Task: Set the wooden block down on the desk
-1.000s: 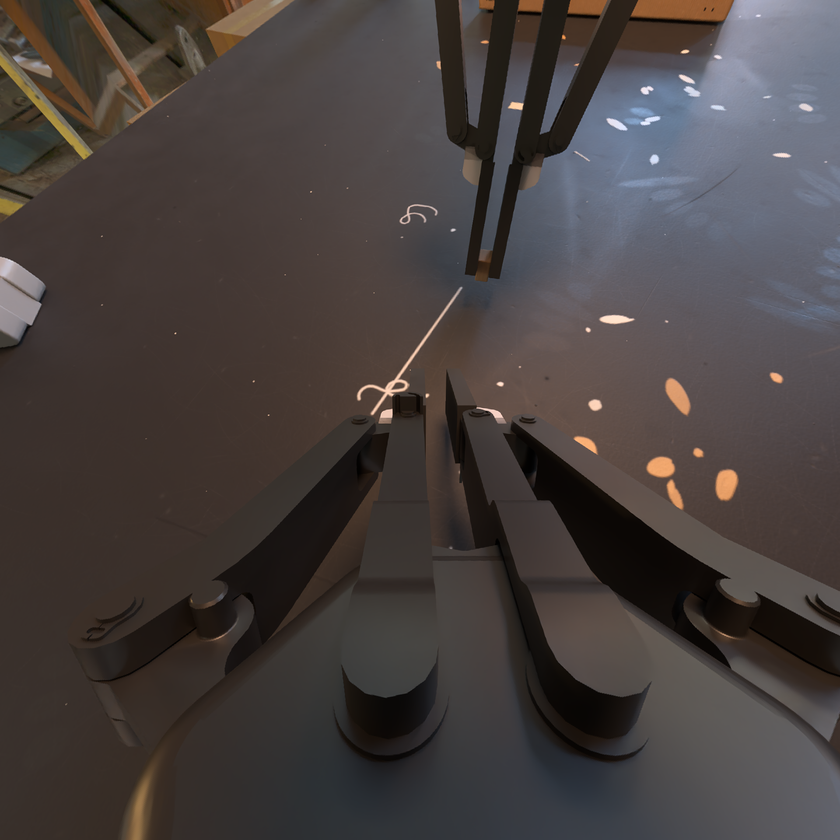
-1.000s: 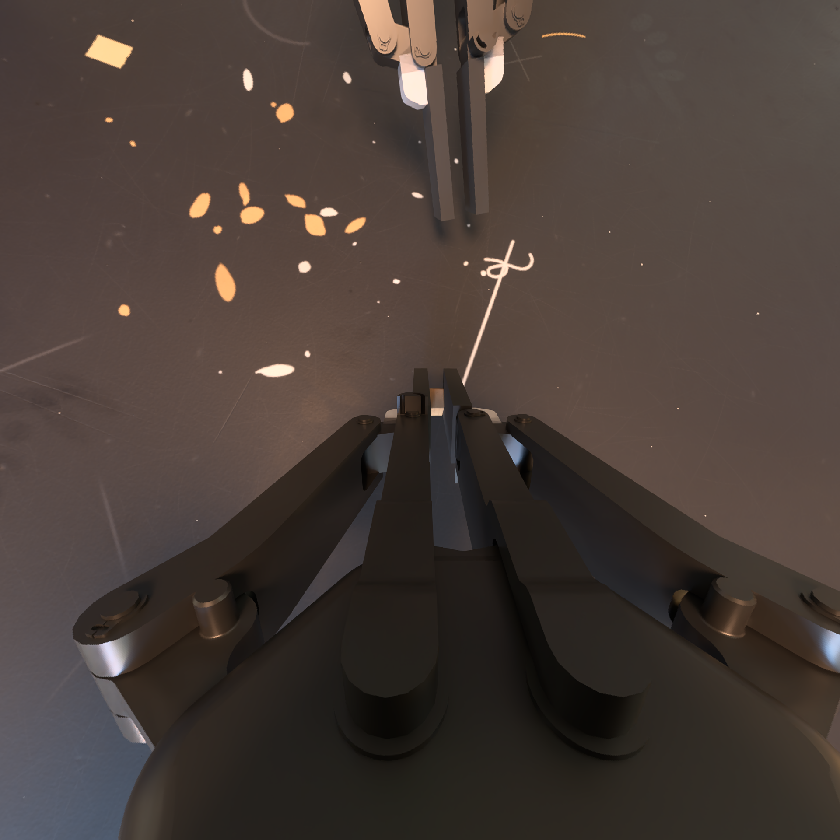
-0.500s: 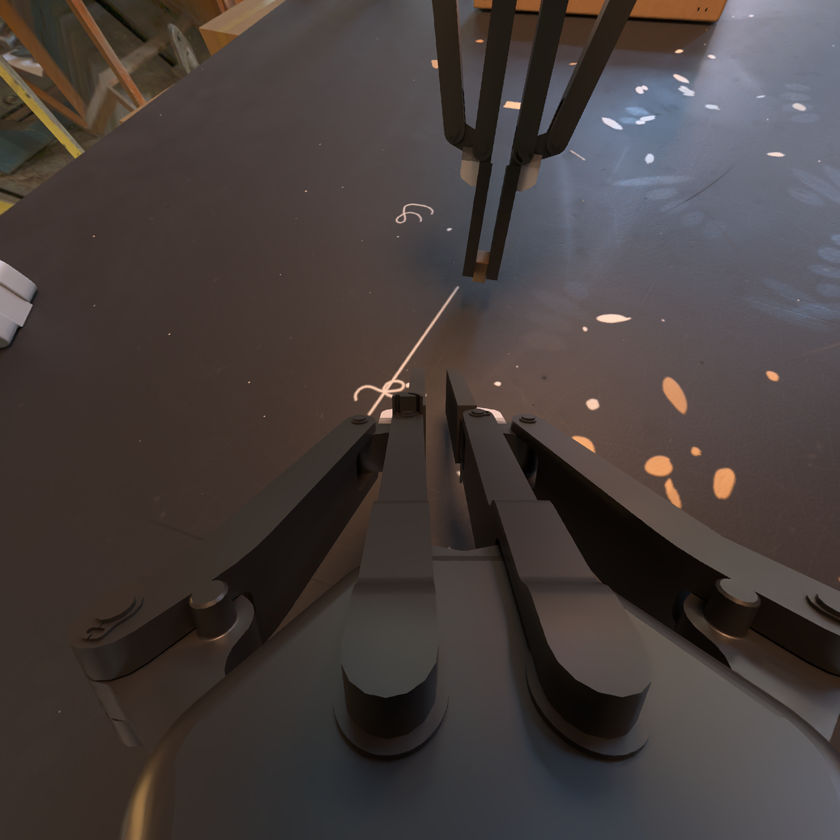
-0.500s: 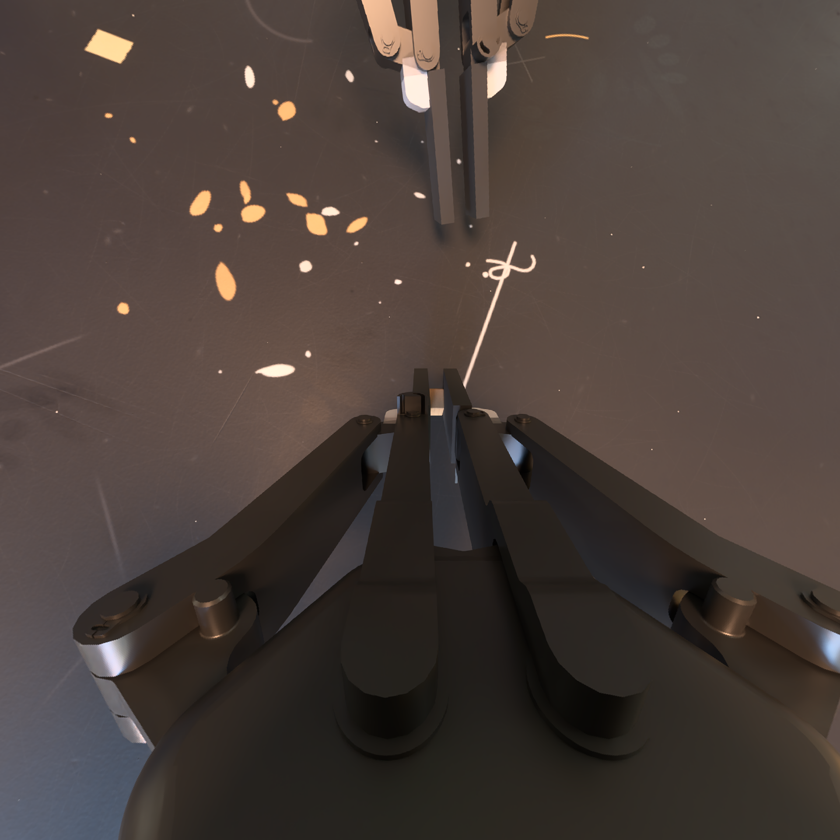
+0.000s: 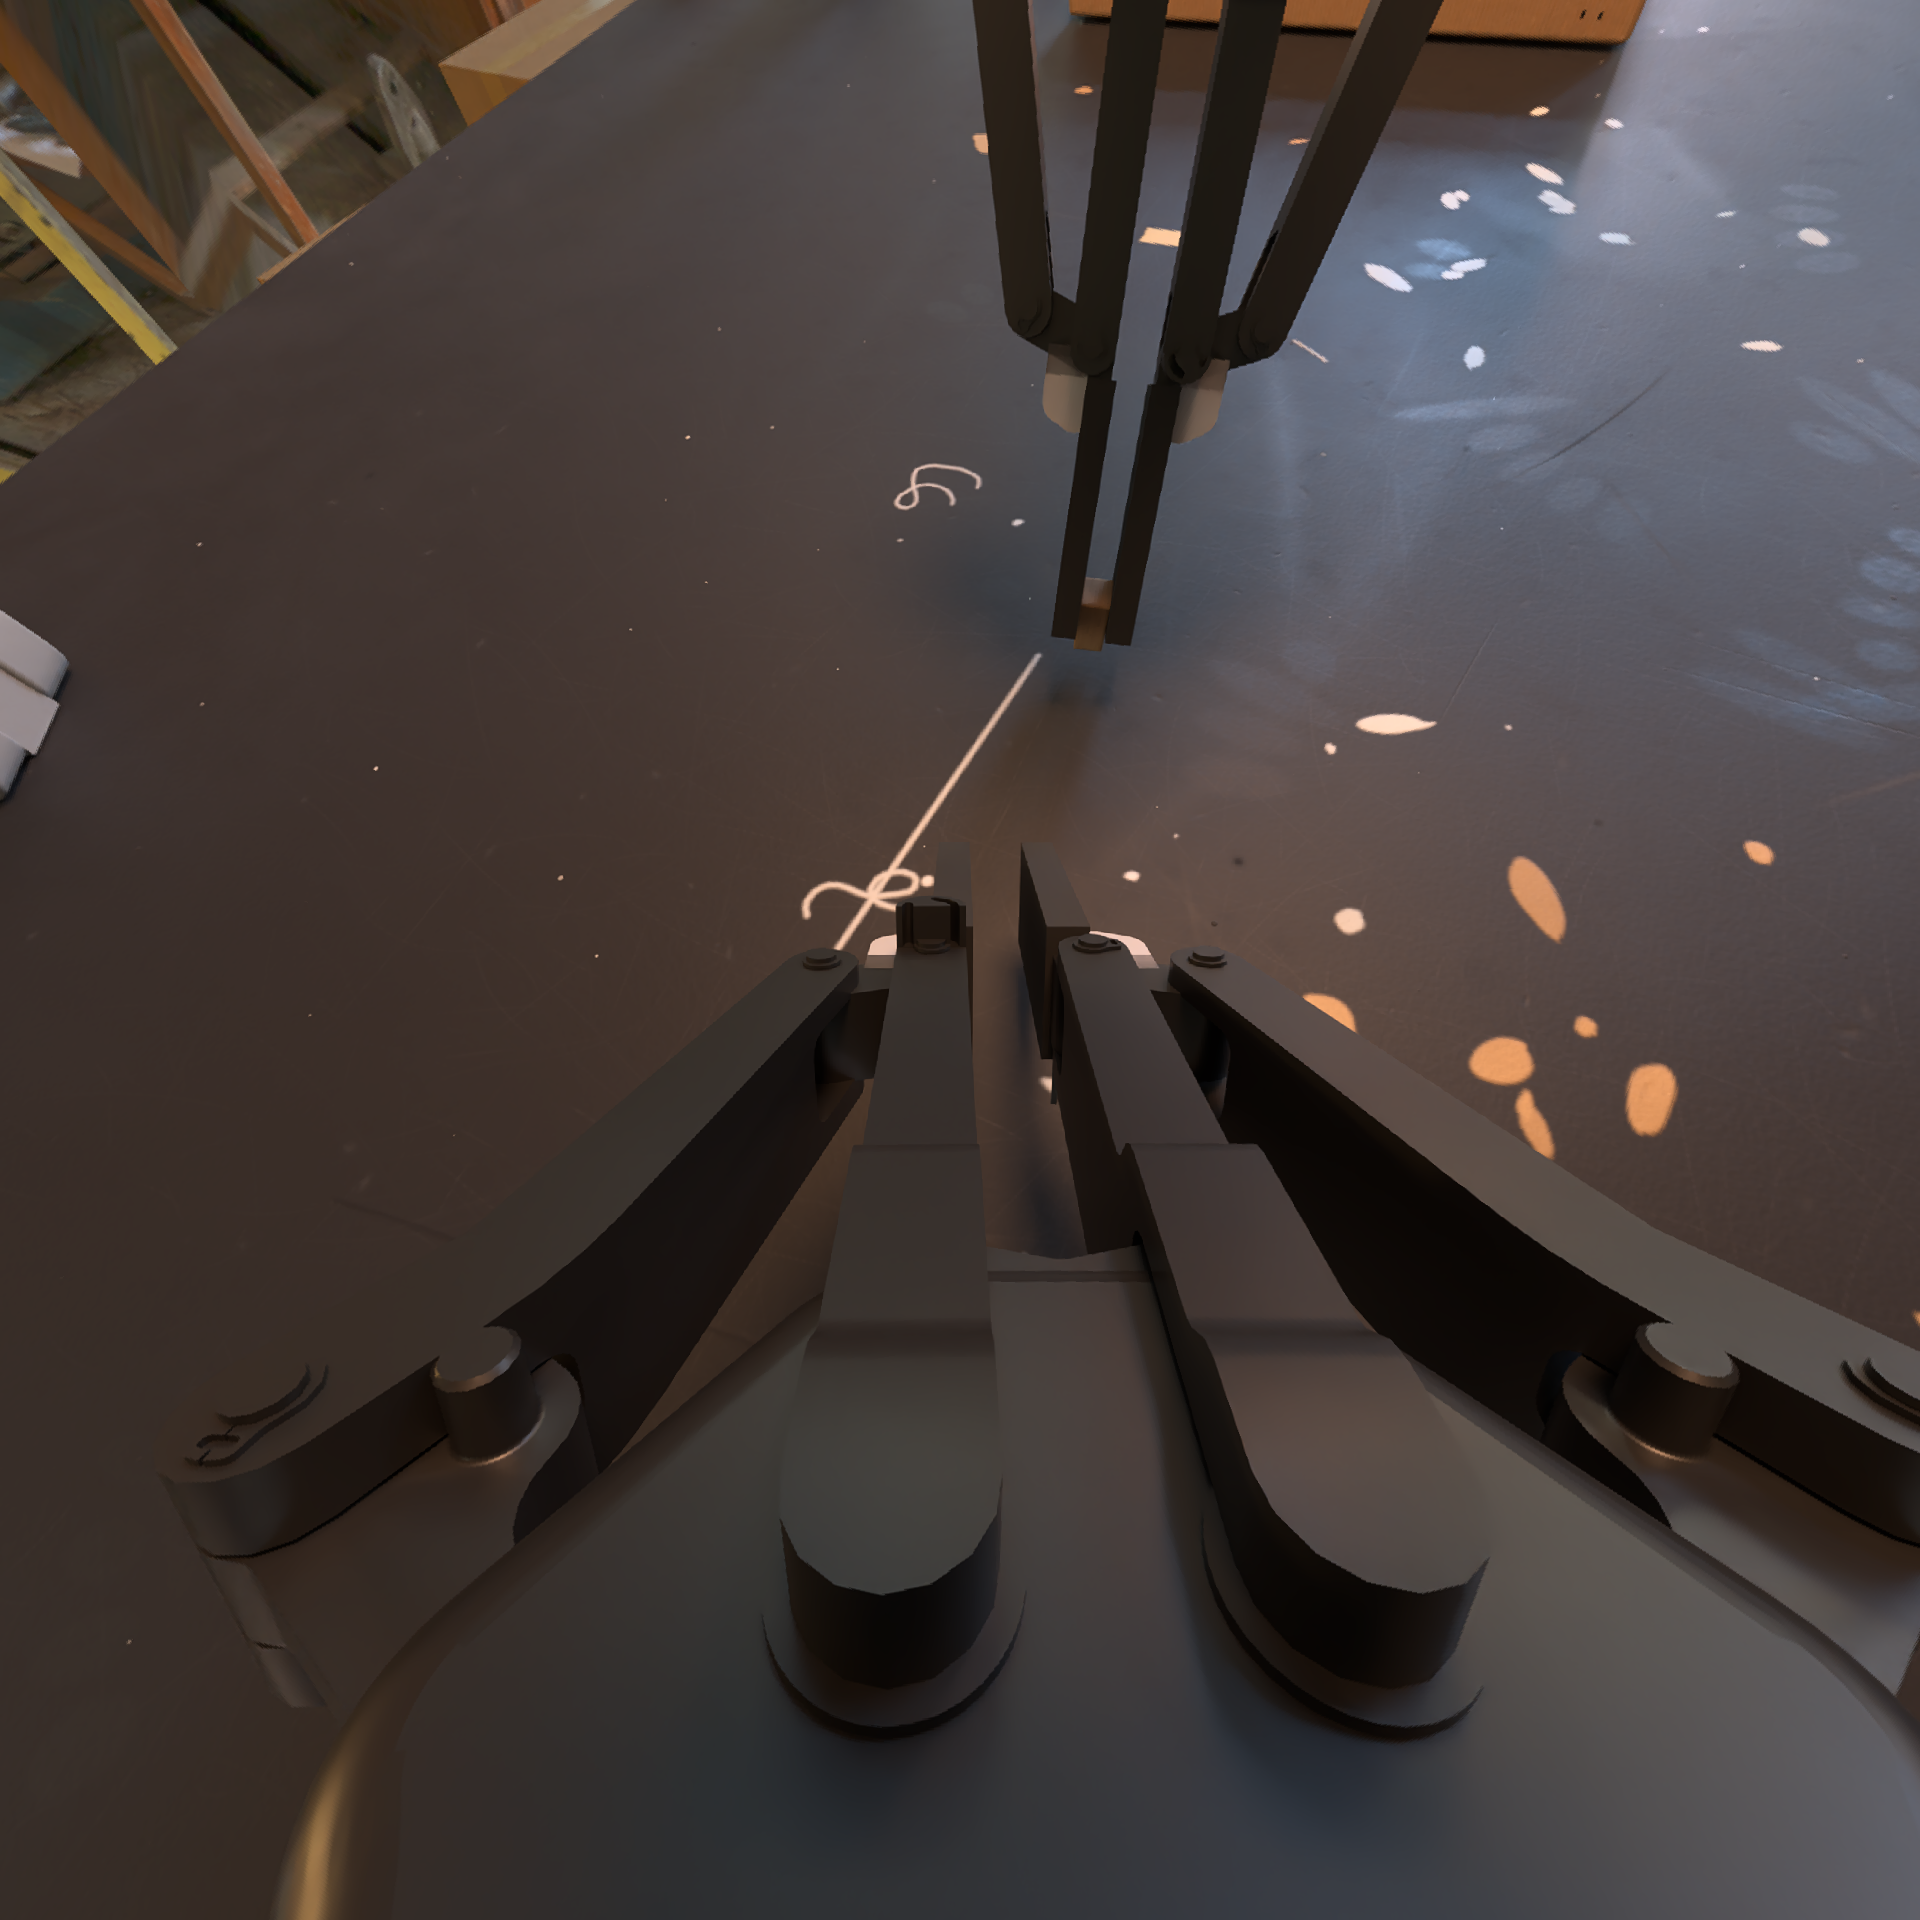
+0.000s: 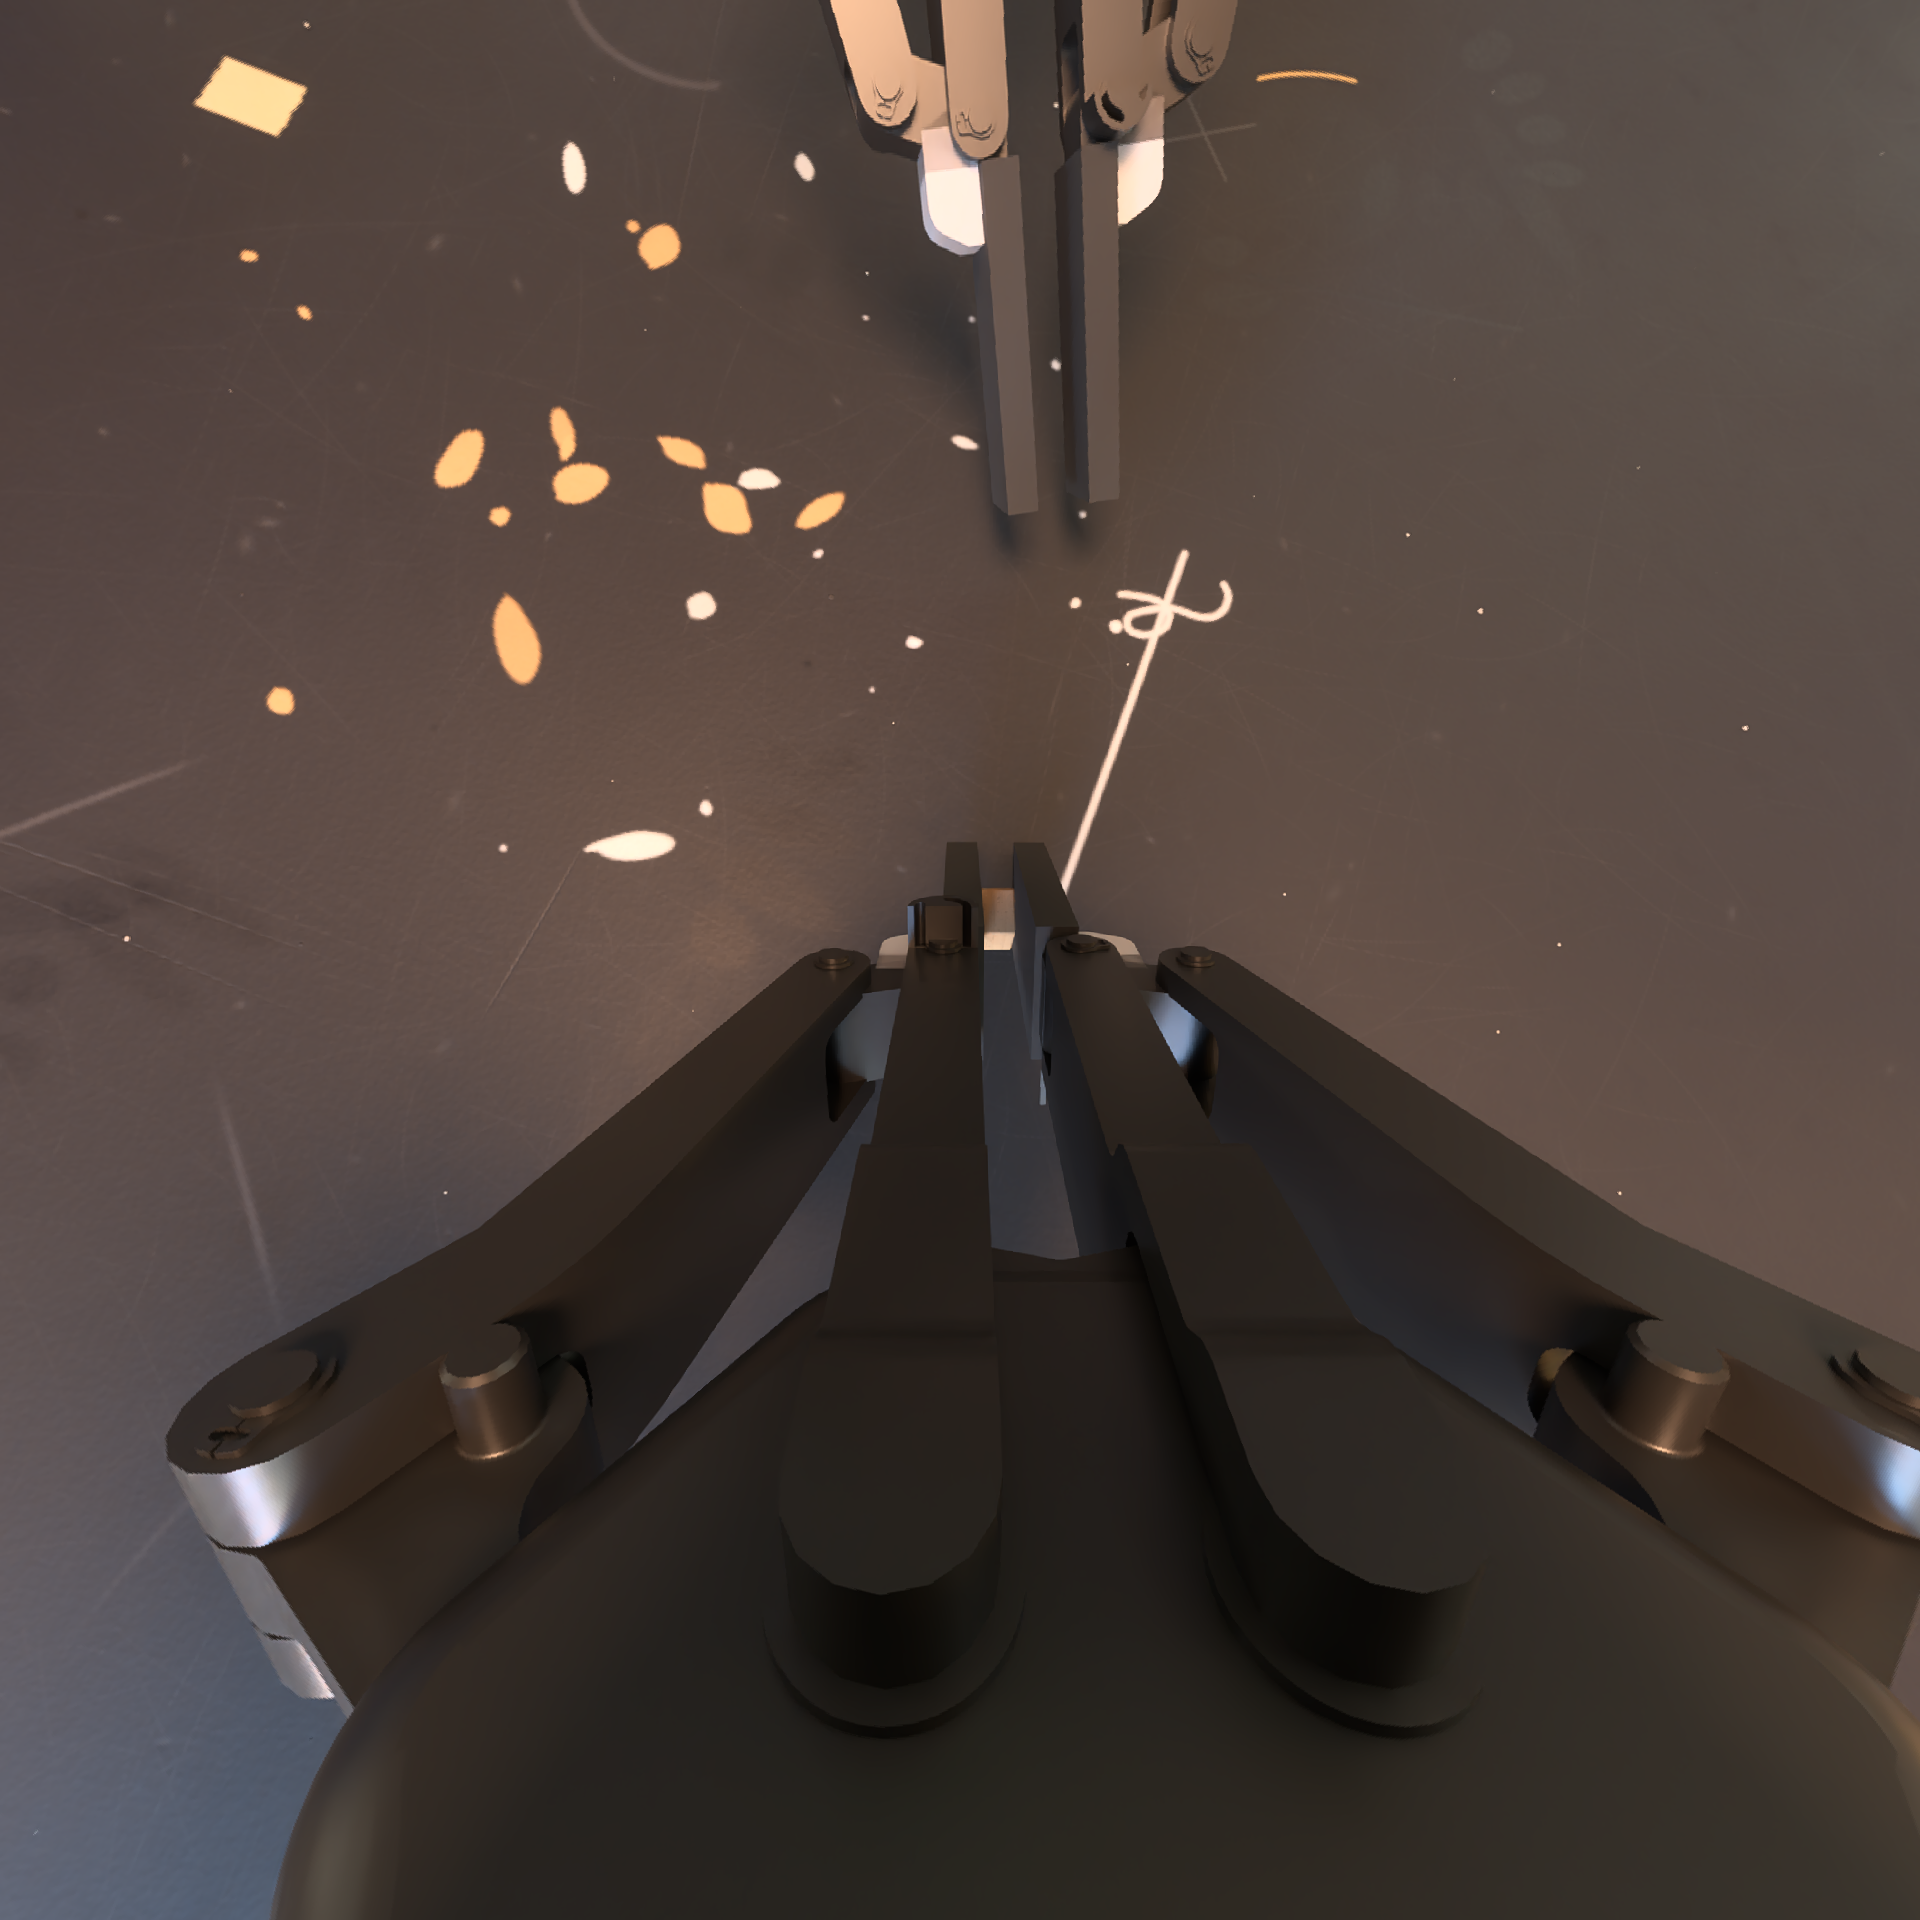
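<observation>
Wooden block (image 5: pixel 1094 613): small, tan, square-edged, plain-faced. We recorded it pinched at the fingertips of the right tool (image 5: pixel 1093 636), which pointed straight down, the block just clear of the worktop (image 5: pixel 520 623) with its shadow directly below. We judged a short vertical descent enough.

Left tool (image 6: pixel 1051 504): fingers drawn narrow with a slim gap, nothing between them, near but apart from the block.

Worktop: dark, matt, scuffed, crossed by a thin chalk line (image 5: pixel 966 769), flecked with orange paint spots (image 5: pixel 1536 896).

Pale box (image 5: pixel 26 686): at the left edge, well apart.
</observation>
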